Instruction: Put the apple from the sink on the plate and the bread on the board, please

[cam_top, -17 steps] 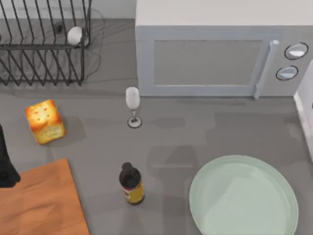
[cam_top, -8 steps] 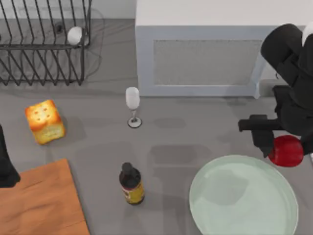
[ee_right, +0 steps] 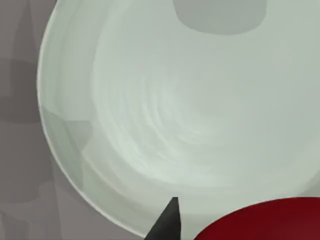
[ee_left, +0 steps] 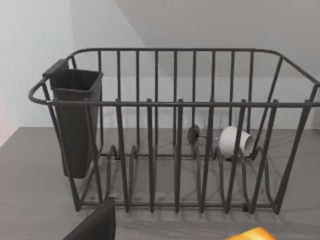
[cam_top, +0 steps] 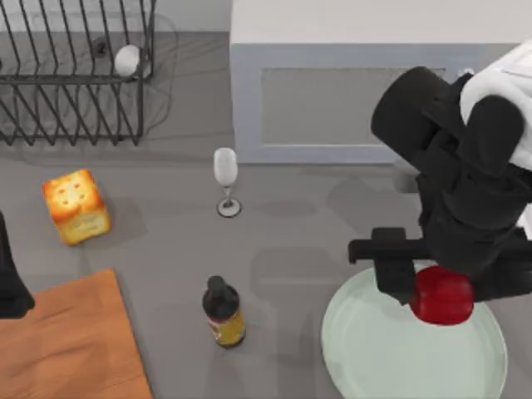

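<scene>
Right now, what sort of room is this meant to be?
Most likely a kitchen counter, in simulation: a microwave stands at the back, a wire dish rack beside it, and a wooden cutting board, bread and a plate lie in front.

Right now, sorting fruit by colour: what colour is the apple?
Glossy red apple, best in the top view, held by the right gripper.

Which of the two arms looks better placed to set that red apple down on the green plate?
The right. Its right gripper is shut on the apple, directly over the plate. The left arm sits at the table's left edge, by the board.
</scene>
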